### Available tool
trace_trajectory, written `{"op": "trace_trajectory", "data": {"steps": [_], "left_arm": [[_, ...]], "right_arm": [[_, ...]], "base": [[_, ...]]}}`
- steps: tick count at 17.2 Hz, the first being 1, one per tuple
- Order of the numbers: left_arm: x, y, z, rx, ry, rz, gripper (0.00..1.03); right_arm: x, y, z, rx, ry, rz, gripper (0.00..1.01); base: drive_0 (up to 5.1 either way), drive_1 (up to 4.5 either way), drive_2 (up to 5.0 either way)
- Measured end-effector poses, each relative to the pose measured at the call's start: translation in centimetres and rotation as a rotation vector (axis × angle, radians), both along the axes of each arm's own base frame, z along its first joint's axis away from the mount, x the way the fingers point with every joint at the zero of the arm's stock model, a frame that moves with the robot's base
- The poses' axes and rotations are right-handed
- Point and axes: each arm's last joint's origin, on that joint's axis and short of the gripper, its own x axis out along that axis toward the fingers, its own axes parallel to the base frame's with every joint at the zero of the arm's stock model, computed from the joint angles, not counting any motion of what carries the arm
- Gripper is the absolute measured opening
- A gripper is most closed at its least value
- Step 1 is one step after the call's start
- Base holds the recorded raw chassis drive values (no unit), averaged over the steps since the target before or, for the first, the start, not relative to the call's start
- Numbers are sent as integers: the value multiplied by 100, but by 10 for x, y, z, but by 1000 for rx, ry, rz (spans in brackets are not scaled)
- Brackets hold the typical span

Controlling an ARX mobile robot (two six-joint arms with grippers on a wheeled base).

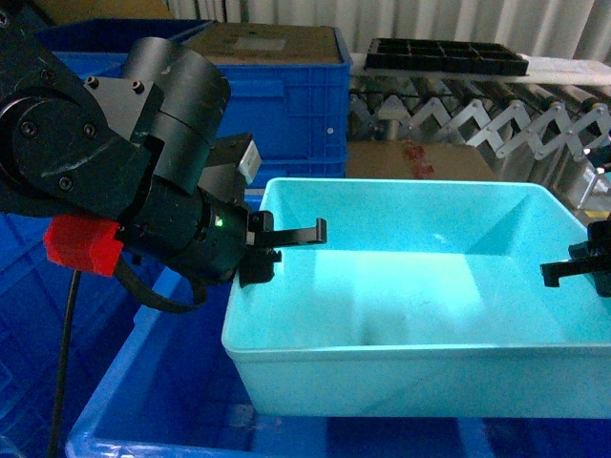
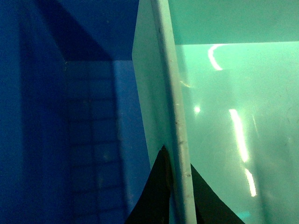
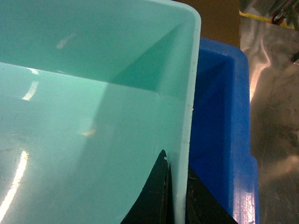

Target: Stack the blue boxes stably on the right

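The light turquoise-blue box (image 1: 420, 286) is held by its two short walls, over and partly inside the larger royal-blue box (image 1: 158, 401). My left gripper (image 1: 279, 243) is shut on its left rim. In the left wrist view the black fingers (image 2: 156, 191) pinch the pale rim (image 2: 174, 107), with the royal-blue box's gridded floor (image 2: 88, 140) beside it. My right gripper (image 1: 573, 269) is shut on the right rim. In the right wrist view that gripper (image 3: 176, 186) clamps the turquoise wall (image 3: 187, 107), and the royal-blue rim (image 3: 224, 140) lies just outside. Whether the turquoise box rests on the royal-blue one is hidden.
Ribbed royal-blue crates (image 1: 286, 105) stand behind, with a cardboard box (image 1: 277, 43) on top. Another blue crate (image 1: 29, 296) is at the left. A black compartment tray (image 1: 444, 57) lies on an accordion roller conveyor (image 1: 477, 119). Shiny metal surface (image 3: 275, 116) lies to the right.
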Motion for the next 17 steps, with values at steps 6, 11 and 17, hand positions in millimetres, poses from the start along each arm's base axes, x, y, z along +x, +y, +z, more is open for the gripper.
{"op": "trace_trajectory", "data": {"steps": [6, 11, 17], "left_arm": [[0, -1, -4, 12, 0, -7, 2], [0, -1, -4, 15, -2, -11, 2], [0, -1, -4, 16, -2, -11, 2]], "right_arm": [[0, 0, 0, -16, -2, 9, 3], [0, 0, 0, -16, -2, 9, 3], [0, 0, 0, -17, -2, 10, 3]], "base": [[0, 0, 0], [0, 0, 0], [0, 0, 0]]}}
